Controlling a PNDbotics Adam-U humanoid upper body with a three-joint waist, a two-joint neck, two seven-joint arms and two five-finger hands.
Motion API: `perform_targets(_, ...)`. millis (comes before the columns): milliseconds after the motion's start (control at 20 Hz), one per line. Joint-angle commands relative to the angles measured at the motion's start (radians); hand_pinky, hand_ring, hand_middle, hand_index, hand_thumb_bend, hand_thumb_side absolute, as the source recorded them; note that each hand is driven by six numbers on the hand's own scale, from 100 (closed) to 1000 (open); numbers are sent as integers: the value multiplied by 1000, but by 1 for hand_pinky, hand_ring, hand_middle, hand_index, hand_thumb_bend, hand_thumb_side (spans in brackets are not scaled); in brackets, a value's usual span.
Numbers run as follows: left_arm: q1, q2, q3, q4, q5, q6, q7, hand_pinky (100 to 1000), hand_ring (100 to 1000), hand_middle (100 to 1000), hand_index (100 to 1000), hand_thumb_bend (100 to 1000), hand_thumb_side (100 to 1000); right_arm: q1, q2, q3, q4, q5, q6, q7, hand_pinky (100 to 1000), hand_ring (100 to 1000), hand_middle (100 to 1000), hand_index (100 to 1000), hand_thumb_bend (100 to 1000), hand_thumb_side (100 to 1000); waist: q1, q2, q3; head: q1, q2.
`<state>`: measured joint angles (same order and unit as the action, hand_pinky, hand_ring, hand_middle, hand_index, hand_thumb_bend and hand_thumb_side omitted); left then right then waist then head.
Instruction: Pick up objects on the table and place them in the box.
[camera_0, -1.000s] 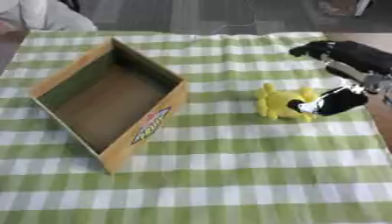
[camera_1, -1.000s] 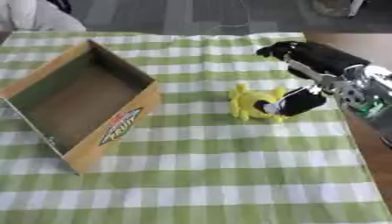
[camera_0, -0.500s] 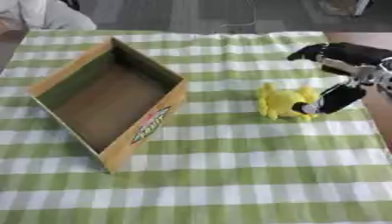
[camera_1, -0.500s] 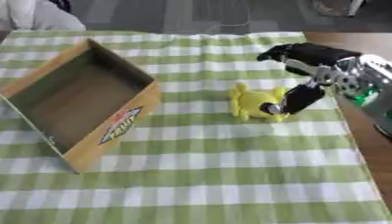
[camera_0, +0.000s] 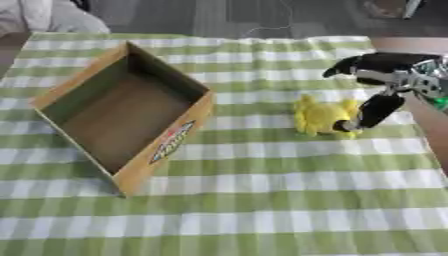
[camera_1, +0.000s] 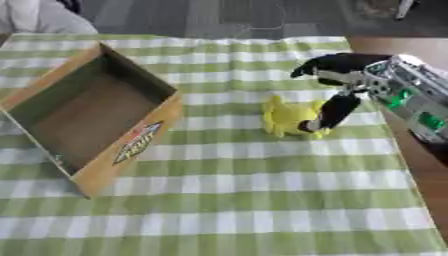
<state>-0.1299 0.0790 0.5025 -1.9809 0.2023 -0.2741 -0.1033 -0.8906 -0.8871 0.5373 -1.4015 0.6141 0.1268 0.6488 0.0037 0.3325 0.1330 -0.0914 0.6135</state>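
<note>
A cardboard box (camera_0: 122, 112) sits open at the left of the frame on a green-and-white checked cloth (camera_0: 262, 200), its floor bare as far as the view reaches. Nothing appears to have gone into it so far.

Right of centre, well apart from the box, a yellow toy (camera_0: 322, 116) lies flat on the cloth. It is soft-looking and lobed, but its exact form cannot be made out. It is the only loose object in sight, so the whole job seems to rest on it.

At the right edge, the right hand (camera_1: 337, 80) reaches in from the side above the toy. One dark digit (camera_1: 334, 111) points down with its tip at the toy's right edge, touching or nearly so; the others spread out above and to the left, closed on nothing. The toy is not lifted and no hold is made on it.

The left hand shows in neither view.

By the look of it, the pick is only at the approach stage: grasping, carrying leftward and dropping into the box all remain to be done.
</note>
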Motion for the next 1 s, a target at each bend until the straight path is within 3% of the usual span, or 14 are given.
perform_targets(50, -1, 17, 1, -19, 2, 1, -2, 744, 638, 594, 735, 100, 909, -33, 5, -17, 41, 46, -31, 48, 866, 964, 927, 1000, 473, 346, 0, -19, -3, -2, 0)
perform_targets(350, -1, 15, 1, -19, 1, 1, -2, 745, 638, 594, 735, 100, 909, -51, 33, -29, 78, 86, -64, 142, 859, 957, 909, 1000, 465, 355, 1, -17, -6, -3, 0)
perform_targets(700, -1, 14, 2, -19, 1, 2, -2, 744, 639, 594, 735, 100, 909, -59, 44, -47, 49, 89, -58, 246, 843, 935, 823, 981, 482, 377, 3, -18, -8, -2, 0)
perform_targets(1000, -3, 14, 1, -19, 2, 4, -3, 744, 639, 595, 735, 100, 909, -60, 48, -54, 15, 96, -26, 258, 822, 911, 757, 930, 460, 397, 1, -18, -8, -2, -2)
